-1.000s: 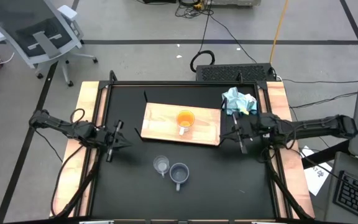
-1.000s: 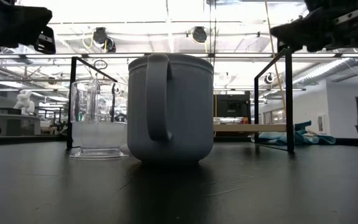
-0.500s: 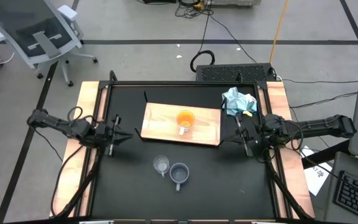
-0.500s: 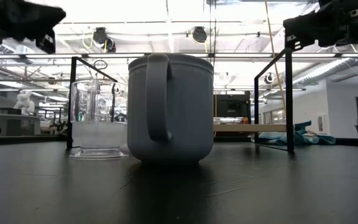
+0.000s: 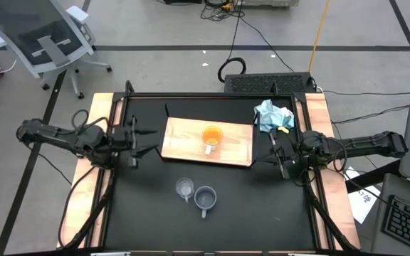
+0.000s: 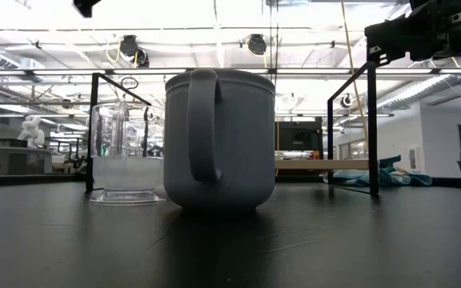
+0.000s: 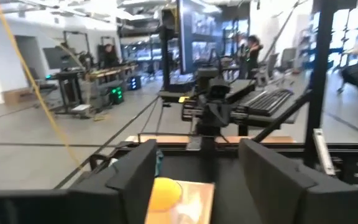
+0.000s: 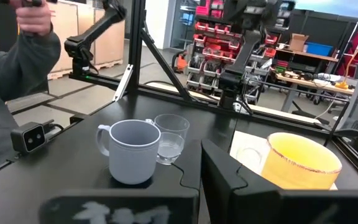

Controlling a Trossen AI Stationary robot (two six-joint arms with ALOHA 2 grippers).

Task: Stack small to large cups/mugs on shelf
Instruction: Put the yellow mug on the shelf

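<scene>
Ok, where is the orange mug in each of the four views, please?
High view: orange mug stands near the middle of the light-wood board.
Low view: not visible; the blue-grey mug fills the centre.
Left wrist view: at the bottom edge, between the gripper's dark fingers.
Right wrist view: lower right, on the board.
Shared landmark: the light-wood board under the mug.

Light-blue cloth (image 5: 273,115), office chair (image 5: 43,39)

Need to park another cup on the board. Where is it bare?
The board is bare on both sides of the orange mug, more so on the left. Crowded: the mat below it, where glass cup and grey mug sit together.
</scene>
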